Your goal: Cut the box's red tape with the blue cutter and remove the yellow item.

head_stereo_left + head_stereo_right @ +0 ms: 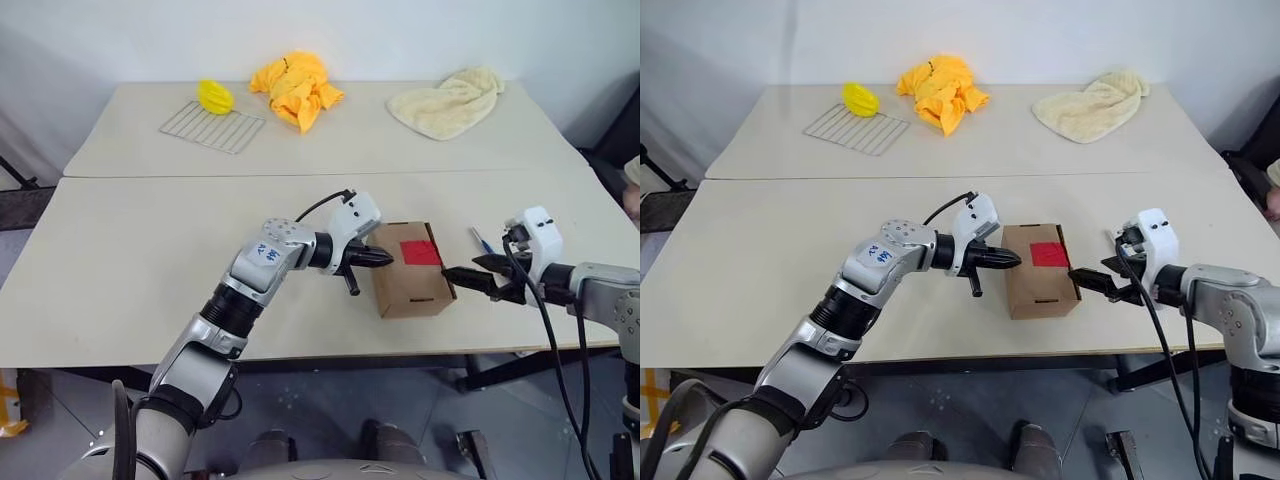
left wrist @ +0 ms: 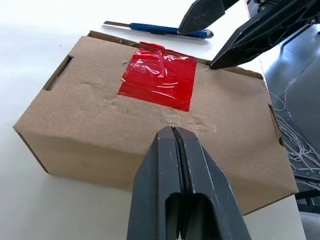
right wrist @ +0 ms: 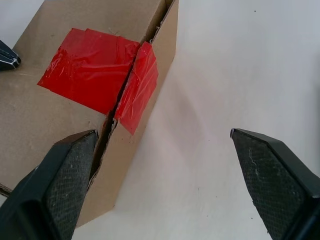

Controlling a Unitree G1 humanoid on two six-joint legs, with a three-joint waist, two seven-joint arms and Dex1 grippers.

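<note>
One box [image 1: 412, 271] sits near the table's [image 1: 140, 260] front edge, long axis running away from the robot, red tape [image 1: 421, 252] on top; its contents are hidden. To the right of it the blue cutter [image 2: 159, 30] lies partly blocked. Left gripper [image 1: 385, 258] pinched shut, empty, at the box's left side; right gripper [image 3: 170, 185] spread wide, empty.
</note>
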